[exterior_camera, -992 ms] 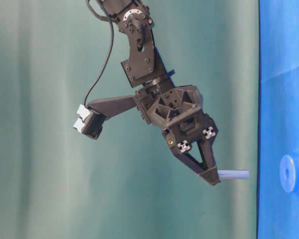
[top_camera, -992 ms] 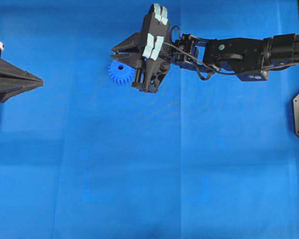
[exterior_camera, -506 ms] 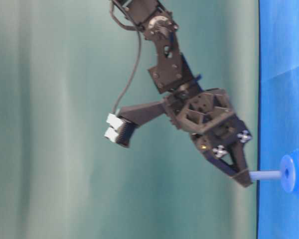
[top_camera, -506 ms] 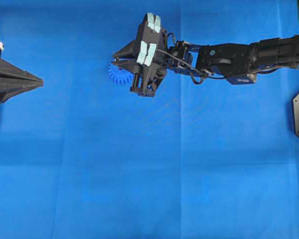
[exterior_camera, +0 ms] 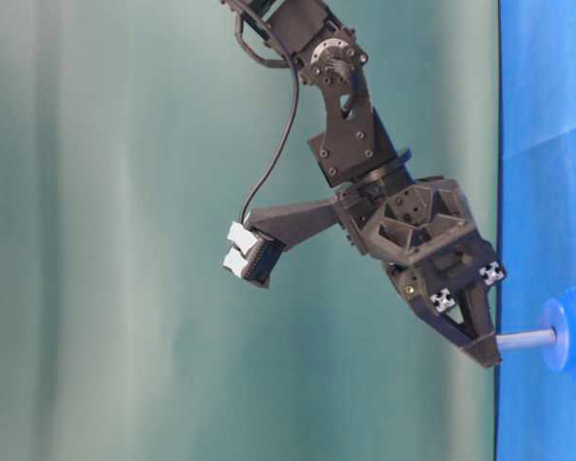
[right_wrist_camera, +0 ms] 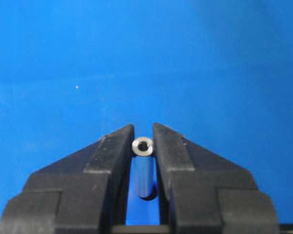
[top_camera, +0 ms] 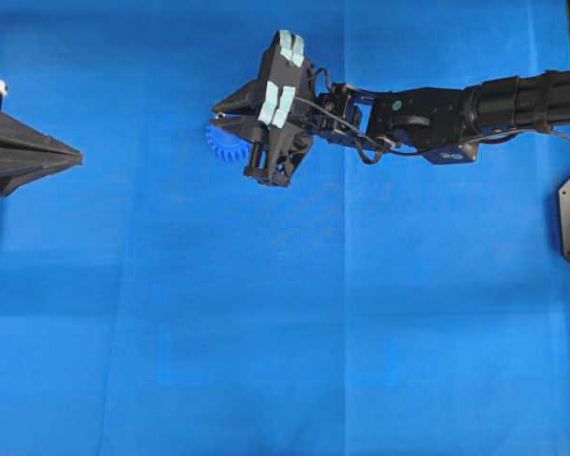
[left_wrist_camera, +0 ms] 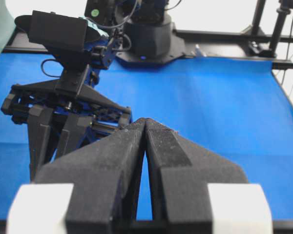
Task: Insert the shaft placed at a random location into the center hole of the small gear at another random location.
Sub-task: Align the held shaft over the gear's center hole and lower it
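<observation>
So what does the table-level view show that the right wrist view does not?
Only the table-level view shows the small gear on edge, with the shaft reaching its hub. Only the right wrist view shows the shaft's shiny round end face, seen head-on between the fingers. Both show the right tool shut on the shaft over the blue cloth.

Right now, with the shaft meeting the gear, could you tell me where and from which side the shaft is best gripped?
By its free upper end, from the side at a slant, as the right gripper holds it now. The shaft stands upright with its lower end at the small gear hub, so only the upper part is clear, and its round sides suit opposed fingers.
</observation>
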### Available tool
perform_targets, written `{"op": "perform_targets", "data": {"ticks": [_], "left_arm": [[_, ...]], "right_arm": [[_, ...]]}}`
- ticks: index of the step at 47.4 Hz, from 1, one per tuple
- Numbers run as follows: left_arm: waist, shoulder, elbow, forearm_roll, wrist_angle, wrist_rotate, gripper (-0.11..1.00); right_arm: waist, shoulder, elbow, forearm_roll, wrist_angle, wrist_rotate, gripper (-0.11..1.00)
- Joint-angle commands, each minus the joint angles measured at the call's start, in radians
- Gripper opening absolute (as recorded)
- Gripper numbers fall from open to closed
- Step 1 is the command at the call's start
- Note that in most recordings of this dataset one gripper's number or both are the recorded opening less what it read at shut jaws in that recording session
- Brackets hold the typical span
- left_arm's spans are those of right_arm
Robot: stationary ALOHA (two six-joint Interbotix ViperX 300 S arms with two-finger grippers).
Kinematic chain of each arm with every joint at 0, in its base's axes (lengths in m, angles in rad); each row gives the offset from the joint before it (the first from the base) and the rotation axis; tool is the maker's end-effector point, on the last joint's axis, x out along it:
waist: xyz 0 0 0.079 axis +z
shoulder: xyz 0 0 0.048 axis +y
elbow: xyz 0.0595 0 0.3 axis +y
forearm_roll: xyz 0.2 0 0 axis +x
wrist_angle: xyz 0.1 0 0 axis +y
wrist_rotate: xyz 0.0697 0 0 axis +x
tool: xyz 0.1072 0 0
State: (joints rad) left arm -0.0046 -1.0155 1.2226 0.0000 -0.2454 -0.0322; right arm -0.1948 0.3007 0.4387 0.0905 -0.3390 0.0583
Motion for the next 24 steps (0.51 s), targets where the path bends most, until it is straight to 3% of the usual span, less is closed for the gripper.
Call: {"op": "perform_targets", "data": {"ticks": [1, 24], "left_arm": [[0.000, 0.006, -0.009, 0.000, -0.005, -0.002, 0.00], [0.000, 0.006, -0.011, 0.000, -0.005, -0.002, 0.00]], "right_arm": [[0.002, -0.014, -0.014, 0.003, -0.003, 0.002, 0.03], [0.002, -0.109, 0.002, -0.009, -0.026, -0.005, 0.03]]}}
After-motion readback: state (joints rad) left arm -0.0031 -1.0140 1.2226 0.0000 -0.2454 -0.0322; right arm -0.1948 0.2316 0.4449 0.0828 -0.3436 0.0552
